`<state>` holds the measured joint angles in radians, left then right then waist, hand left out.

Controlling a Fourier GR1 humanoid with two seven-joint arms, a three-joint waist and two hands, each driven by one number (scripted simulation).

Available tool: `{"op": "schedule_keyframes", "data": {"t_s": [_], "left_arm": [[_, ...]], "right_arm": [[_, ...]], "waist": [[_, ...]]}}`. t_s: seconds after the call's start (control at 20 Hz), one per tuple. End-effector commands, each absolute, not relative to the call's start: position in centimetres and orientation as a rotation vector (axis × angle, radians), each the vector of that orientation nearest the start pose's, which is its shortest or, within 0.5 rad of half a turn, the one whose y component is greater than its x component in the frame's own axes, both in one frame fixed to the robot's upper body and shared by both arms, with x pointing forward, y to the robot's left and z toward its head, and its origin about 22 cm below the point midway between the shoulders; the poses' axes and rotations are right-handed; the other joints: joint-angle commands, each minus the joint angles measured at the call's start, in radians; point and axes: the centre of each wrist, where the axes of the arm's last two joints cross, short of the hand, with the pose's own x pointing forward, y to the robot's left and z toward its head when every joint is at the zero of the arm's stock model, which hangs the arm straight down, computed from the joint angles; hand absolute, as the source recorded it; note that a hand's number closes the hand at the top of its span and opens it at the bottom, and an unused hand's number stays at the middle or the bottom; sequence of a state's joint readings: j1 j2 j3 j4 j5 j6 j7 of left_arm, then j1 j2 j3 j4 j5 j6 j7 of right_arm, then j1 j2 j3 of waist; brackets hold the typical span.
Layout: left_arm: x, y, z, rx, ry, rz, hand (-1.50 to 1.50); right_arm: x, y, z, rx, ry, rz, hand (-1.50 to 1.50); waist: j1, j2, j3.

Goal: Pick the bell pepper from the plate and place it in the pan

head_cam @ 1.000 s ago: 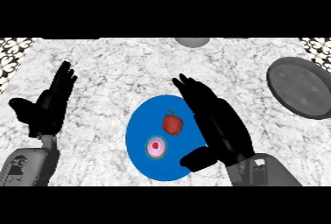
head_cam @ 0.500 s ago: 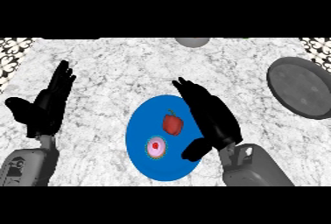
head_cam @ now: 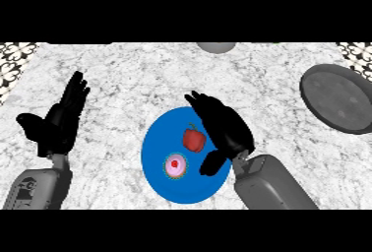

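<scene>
Now bell pepper (head_cam: pixel 193 139) on plate (head_cam: pixel 156 147), just beside right robot hand (head_cam: pixel 227 130), fingers (head_cam: pixel 210 110) straight.

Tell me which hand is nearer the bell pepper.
Right. The right hand is just right of the bell pepper; the left hand rests open, well left of the plate.

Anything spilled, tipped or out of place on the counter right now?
Nothing stands out. The bell pepper lies on the blue plate beside a pink round item; the pan sits flat at the right.
</scene>
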<state>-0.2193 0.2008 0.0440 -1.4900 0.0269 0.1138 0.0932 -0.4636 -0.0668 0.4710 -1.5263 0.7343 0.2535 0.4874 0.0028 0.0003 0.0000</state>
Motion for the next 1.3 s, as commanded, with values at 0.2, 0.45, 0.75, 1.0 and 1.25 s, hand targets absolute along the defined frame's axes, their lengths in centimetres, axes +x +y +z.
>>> {"op": "schedule_keyframes", "data": {"t_s": [0.2,0.45,0.75,1.0,1.25], "left_arm": [[28.6,27.0,4.8,0.179,-1.604,-0.065,0.0],[31.5,26.7,4.8,0.197,-1.623,-0.058,0.0],[29.1,27.8,5.4,0.206,-1.611,-0.04,0.0],[30.9,26.2,5.5,0.238,-1.627,-0.057,0.0],[29.1,27.1,3.7,0.2,-1.626,-0.052,0.0]], "right_arm": [[29.4,-6.3,7.3,-0.645,-1.251,1.343,-1.5],[30.1,-4.4,7.2,-0.675,-1.201,1.368,-1.5],[30.3,-6.2,7.8,-0.635,-1.19,1.358,-1.5],[30.0,-5.2,4.4,-0.646,-1.173,1.393,-1.5],[31.6,-5.5,3.8,-0.645,-1.104,1.409,-1.5]], "waist": [[0.006,-0.001,0.0],[0.002,0.002,0.0],[0.001,-0.001,0.0],[0.0,0.0,0.0],[0.004,0.001,0.0]]}}
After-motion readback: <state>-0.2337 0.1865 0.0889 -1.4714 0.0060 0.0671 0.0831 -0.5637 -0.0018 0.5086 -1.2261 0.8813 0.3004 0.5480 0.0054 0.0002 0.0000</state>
